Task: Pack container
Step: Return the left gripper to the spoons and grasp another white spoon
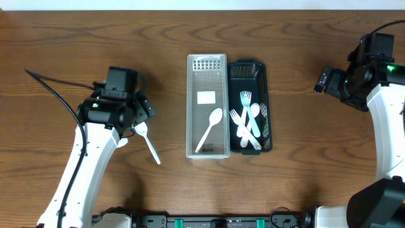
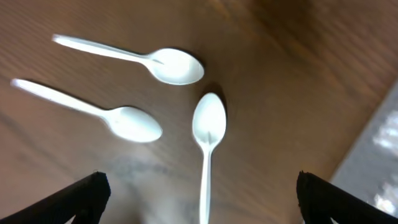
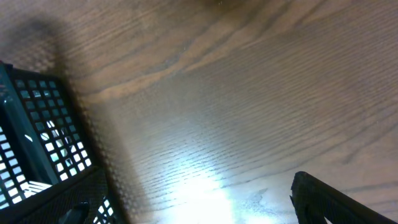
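Overhead, the brown wooden table with its strong wavy grain fills nearly the whole view, and only a thin pale strip beyond its far edge shows anything of the room. The white left arm rises from the lower left corner and the right arm runs down the right edge, each ending in black hardware. A black cable trails from the left arm across the wood. At the middle of the table stands the clear container, long and narrow, with a white label on its floor. Touching its right side is the dark mesh basket, of much the same length. The left gripper hovers well to the left of the container. In the left wrist view its fingers stand wide apart with nothing between them. The right gripper hangs well to the right of the basket, over bare wood that glares with reflected light in the right wrist view. Its jaws also look spread and empty. One white spoon lies diagonally in the clear container, and white forks are piled in the basket. Three loose spoons lie on the table under the left gripper, their bowls close together.
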`<action>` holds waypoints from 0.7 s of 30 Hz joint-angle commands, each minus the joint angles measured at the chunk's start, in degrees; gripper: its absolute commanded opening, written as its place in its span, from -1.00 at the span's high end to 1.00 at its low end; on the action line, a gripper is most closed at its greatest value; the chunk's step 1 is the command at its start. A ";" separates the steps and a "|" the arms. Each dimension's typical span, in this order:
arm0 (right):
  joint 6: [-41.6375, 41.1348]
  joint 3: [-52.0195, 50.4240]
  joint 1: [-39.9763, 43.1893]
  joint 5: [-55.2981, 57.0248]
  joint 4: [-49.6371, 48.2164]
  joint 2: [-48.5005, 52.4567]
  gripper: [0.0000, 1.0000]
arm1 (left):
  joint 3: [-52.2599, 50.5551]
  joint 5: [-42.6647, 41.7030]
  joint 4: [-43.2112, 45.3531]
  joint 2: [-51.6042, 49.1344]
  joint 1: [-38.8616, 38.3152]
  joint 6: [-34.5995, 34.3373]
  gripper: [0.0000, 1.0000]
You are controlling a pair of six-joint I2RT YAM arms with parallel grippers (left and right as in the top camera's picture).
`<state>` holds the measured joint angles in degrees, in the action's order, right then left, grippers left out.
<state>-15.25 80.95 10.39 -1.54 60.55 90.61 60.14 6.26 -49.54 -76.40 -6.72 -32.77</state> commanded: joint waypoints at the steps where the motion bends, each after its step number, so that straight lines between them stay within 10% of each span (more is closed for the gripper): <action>1: 0.50 -0.09 0.13 -0.04 0.11 0.37 -0.95 | -6.21 -8.28 4.33 -1.60 2.71 1.68 -0.96; 21: 0.50 -0.09 0.13 -0.02 0.09 0.37 -0.95 | -10.10 -13.60 13.40 -20.04 3.17 7.08 -0.96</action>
<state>-15.25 80.93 10.39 -1.54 60.58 90.61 49.89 -6.48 -36.32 -95.02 -3.79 -26.72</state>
